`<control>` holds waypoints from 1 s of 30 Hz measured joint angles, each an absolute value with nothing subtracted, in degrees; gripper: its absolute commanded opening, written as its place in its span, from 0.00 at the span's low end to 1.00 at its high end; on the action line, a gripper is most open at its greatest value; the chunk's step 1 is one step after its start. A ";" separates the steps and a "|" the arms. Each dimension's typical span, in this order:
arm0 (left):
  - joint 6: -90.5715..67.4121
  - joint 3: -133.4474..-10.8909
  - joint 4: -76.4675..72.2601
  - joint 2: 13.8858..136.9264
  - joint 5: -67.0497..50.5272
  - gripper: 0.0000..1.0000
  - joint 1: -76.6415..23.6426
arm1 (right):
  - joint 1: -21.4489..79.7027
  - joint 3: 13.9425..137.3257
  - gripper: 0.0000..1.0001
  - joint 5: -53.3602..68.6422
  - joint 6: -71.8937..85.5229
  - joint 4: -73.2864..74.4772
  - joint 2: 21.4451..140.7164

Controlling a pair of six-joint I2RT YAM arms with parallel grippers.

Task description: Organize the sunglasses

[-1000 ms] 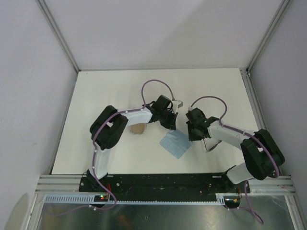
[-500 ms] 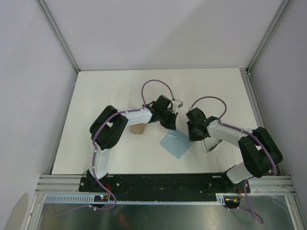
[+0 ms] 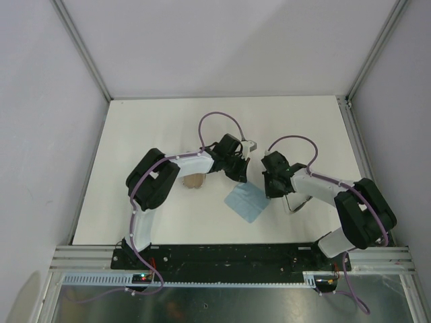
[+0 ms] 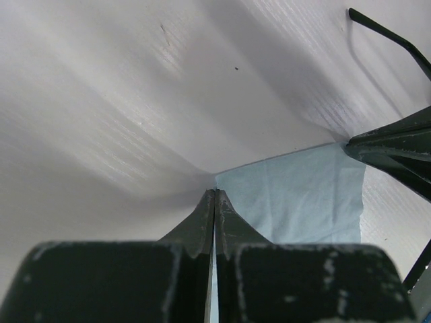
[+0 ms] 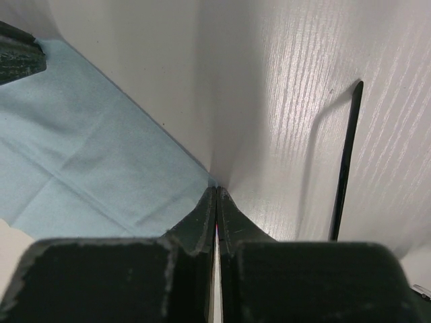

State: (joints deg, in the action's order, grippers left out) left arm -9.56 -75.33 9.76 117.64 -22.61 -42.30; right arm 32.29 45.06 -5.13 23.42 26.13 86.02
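Item: sunglasses [image 5: 345, 161], just R of my R gripper [image 5: 216, 192]. Light, thin wire, prob. fragile; I'd take the temple, not lenses. R gripper and L gripper [image 4: 214, 195] both closed, tips at blue cloth [image 5: 87, 148] corners.

The whole white table [image 3: 155, 128] is taken in by the top external camera from high above and behind the arms, facing down, with the arm bases at the lower edge. The left wrist camera is mounted just behind the left gripper [image 4: 214, 194] and aimed along its fingers, very close to the tabletop. The right wrist camera is set likewise behind the right gripper [image 5: 215, 190]. The light blue cloth [image 3: 246, 202] is shared by all three views: ahead-right of the left fingertips, ahead-left of the right ones. The opposite gripper is caught at each wrist view's edge.
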 measured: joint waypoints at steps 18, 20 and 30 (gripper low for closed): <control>-11.09 -78.50 9.76 118.96 -15.05 0.00 -41.67 | 27.14 51.99 0.00 -3.84 19.40 26.72 87.61; -11.11 -78.30 9.32 118.91 -14.90 0.00 -41.56 | 27.14 52.16 0.00 -3.77 19.25 27.09 87.61; -11.03 -72.12 6.90 114.98 -15.00 0.00 -41.56 | 29.52 52.16 0.00 -3.84 19.18 29.98 87.29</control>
